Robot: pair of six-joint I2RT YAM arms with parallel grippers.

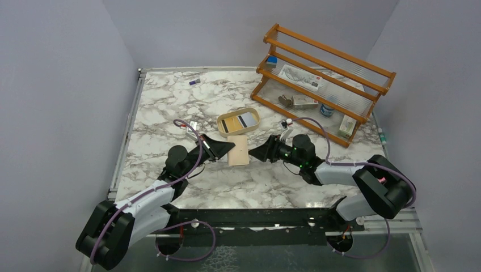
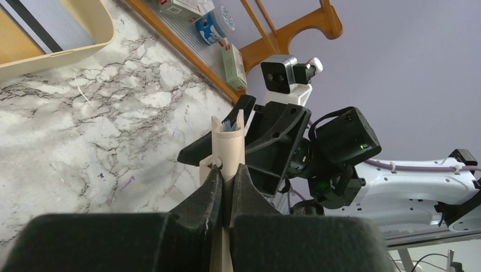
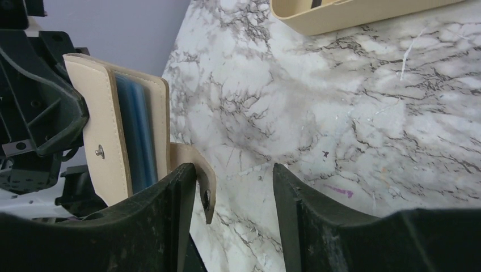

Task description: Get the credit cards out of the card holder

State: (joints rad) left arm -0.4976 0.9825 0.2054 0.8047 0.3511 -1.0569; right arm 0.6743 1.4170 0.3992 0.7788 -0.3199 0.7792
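- Clamped tight in the left claw [image 2: 226, 170]: the card holder [image 2: 227, 148], stood on edge above the counter [image 1: 170, 102], just in front of the tray [image 1: 256, 120].
- Could squeeze the pockets flat with so hard a pinch, and so jam the credit cards inside.
- Gaping wide on the right claw [image 3: 235, 173], also just in front of the tray, with the snap tab [image 3: 198, 170] lying against one finger's inner face.
- Might close on that tab instead of a card, and only tug the flap.
- Showing between the covers: bluish clear plastic sleeves [image 3: 139, 130]. Cannot tell whether a card sits in them.
- May skid off so thin an edge, or drag two out at once.
- Could wrench the card holder from the left claw with too hard a pull, dropping it on the counter short of the tray.
- Might clip the tray's near rim on a wide swing.
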